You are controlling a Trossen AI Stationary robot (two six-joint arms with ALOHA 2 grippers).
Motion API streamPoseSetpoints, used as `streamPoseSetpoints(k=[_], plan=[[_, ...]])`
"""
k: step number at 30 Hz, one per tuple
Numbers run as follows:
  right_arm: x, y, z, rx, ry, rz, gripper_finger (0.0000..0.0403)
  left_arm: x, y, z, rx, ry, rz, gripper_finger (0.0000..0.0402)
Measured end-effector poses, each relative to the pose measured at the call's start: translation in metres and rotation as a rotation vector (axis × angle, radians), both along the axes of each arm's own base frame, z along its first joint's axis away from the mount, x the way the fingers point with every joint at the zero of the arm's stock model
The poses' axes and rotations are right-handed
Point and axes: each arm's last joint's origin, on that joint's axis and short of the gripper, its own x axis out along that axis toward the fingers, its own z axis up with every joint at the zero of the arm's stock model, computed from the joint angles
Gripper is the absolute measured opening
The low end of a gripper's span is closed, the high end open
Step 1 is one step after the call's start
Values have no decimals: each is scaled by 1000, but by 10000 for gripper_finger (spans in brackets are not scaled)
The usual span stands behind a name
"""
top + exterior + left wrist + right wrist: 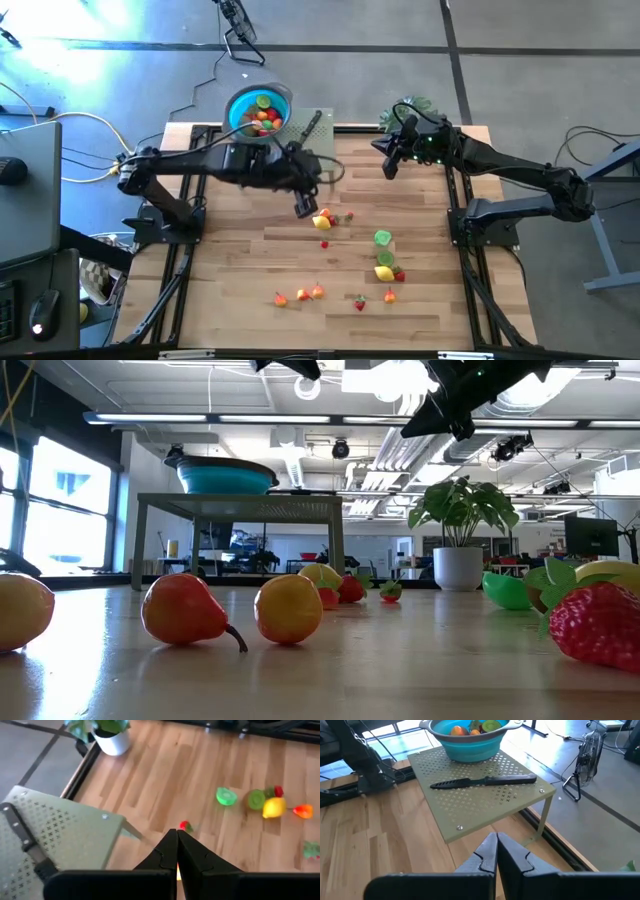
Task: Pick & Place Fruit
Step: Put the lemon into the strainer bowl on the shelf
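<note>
High view: the left gripper (306,209) hangs over the bench (230,290) just beside a yellow-orange fruit piece (322,220), jaws pressed together and carrying nothing. The right gripper (389,168) waits near the potted plant (412,108) at the far right corner, jaws also pressed together. The rest of the loose fruit (383,262) lies scattered toward the near edge; the blue bowl (259,108) on the perforated stand (310,128) already holds several pieces.

Low view: a pear-shaped piece (184,611), a round yellow piece (288,610) and a strawberry (598,626) sit close to the camera. The dark arm parts at the top edge are the left gripper, near the centre, and the right gripper, further right and a little lower.

Left wrist view: shut jaws point down at the boards; a small red piece (185,825) shows just past the tips, and the green halves (226,796) lie farther off.

Right wrist view: a black-handled knife (483,781) lies on the stand beside the bowl.

Risk: coming down with jaws shut would likely knock the round piece rolling rather than grip it. A later drop near the bowl could nudge the knife.

Writing: none readable anywhere.
</note>
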Motion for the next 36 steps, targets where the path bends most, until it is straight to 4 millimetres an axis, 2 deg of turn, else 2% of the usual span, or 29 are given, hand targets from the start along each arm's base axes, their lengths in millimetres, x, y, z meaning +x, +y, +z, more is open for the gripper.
streamPoseSetpoints(k=[5,7,11,14,19,23,28,33,36], plan=[[0,0,0,1,0,1,2,-1,-16,0,64,-6,14,0],[0,0,0,0,0,1,2,1,-21,-6,70,-23,18,0],[0,0,0,1,-1,3,2,-5,-33,-33,16,-108,2,0],[0,0,0,0,-1,2,2,-16,-39,-58,-43,-179,-25,0],[0,0,0,5,-4,11,2,-45,-35,-75,-121,-357,-23,0],[1,2,1,50,-32,78,2,-70,-31,-86,-133,-414,-23,0],[4,9,1,58,-35,128,2,-92,-27,-104,-126,-365,-15,0],[7,15,1,43,-28,123,2,-96,-24,-115,-104,-286,3,0],[8,17,1,44,-33,134,2,-92,-23,-117,-93,-288,19,0]])
